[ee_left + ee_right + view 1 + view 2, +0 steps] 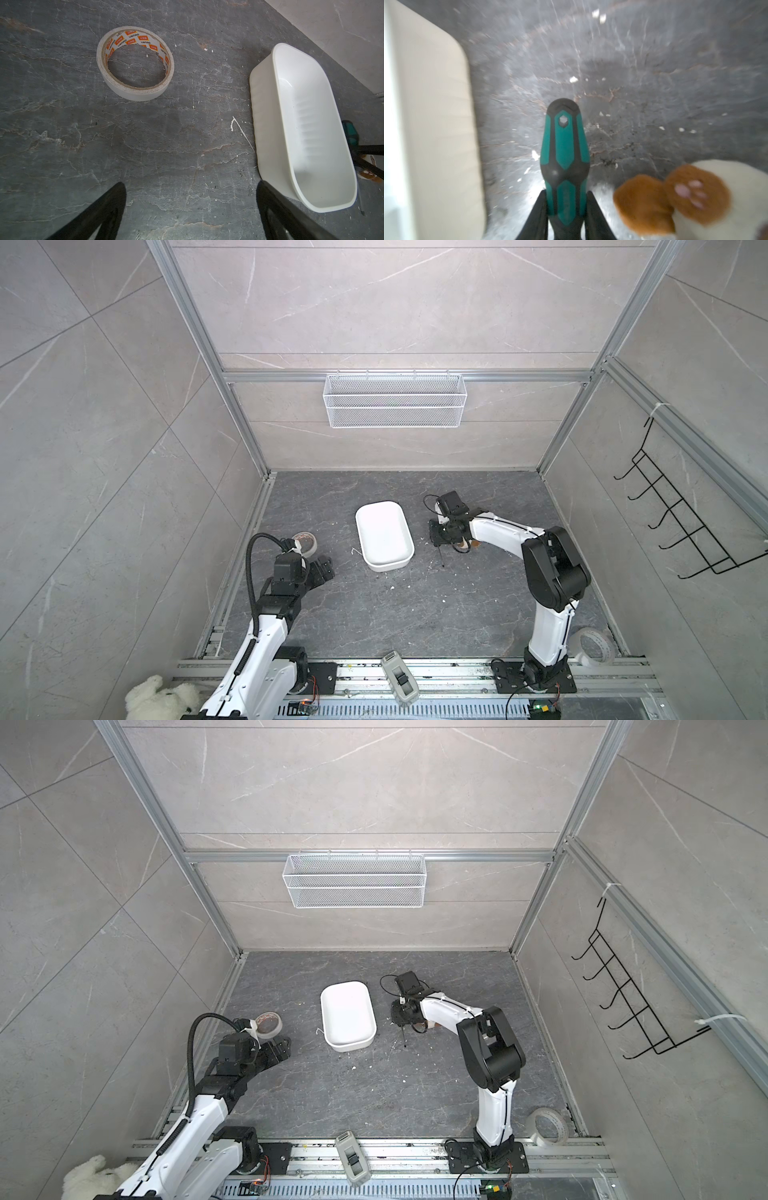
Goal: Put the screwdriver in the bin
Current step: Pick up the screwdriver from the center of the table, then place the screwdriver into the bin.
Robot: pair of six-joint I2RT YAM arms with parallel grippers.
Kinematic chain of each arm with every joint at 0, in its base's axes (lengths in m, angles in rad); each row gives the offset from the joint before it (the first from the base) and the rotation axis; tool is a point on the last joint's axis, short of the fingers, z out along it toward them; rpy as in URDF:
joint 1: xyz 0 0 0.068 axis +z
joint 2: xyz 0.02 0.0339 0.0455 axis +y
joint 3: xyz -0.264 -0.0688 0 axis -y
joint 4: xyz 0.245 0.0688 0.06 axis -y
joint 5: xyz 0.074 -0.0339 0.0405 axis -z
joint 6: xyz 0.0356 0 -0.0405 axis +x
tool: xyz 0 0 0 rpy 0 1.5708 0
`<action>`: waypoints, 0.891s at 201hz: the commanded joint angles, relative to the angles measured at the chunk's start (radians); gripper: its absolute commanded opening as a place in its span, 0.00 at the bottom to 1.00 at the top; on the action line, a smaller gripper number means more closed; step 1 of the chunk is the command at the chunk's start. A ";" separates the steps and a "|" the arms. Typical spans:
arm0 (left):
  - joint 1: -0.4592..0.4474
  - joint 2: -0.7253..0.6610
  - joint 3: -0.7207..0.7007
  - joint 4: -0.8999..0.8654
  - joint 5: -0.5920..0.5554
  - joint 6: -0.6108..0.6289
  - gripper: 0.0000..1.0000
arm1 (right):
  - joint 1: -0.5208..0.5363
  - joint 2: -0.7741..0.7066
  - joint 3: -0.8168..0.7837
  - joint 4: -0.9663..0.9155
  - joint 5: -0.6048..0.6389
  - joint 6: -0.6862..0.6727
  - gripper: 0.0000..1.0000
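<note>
Screwdriver (564, 153): handle teal-green with black panels, shaft dark. Bin (384, 535): plain white, no pattern. My right gripper (566, 192) and my left gripper (191, 184): black. Table (374, 614): dark grey, marbled with pale veins and white flecks. Tape roll (135, 64): white outside, core printed in orange and white. Plush toy (695, 195): white, with brown paws bearing pink pads. Wire basket (394, 400): white mesh. Walls (104, 448): pale grey, faintly veined.

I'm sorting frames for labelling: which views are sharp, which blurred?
Right wrist view: motion-smeared tabletop and bin, only the screwdriver in the right gripper fairly sharp. Left wrist view: crisp, tape roll print legible. Both top views: sharp, evenly lit.
</note>
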 commanded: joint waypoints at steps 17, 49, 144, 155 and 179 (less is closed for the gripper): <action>0.000 0.003 0.031 -0.014 -0.019 -0.011 1.00 | 0.064 -0.102 0.074 0.002 -0.031 0.066 0.17; 0.000 0.003 0.030 -0.014 -0.022 -0.012 1.00 | 0.145 -0.087 0.135 0.033 -0.038 0.127 0.17; 0.000 0.006 0.030 -0.017 -0.026 -0.015 1.00 | 0.234 0.171 0.269 0.172 -0.154 0.359 0.19; 0.000 0.008 0.032 -0.016 -0.027 -0.017 1.00 | 0.234 0.192 0.284 0.165 -0.159 0.365 0.18; 0.001 0.011 0.032 -0.016 -0.025 -0.015 1.00 | 0.234 0.221 0.306 0.160 -0.182 0.378 0.19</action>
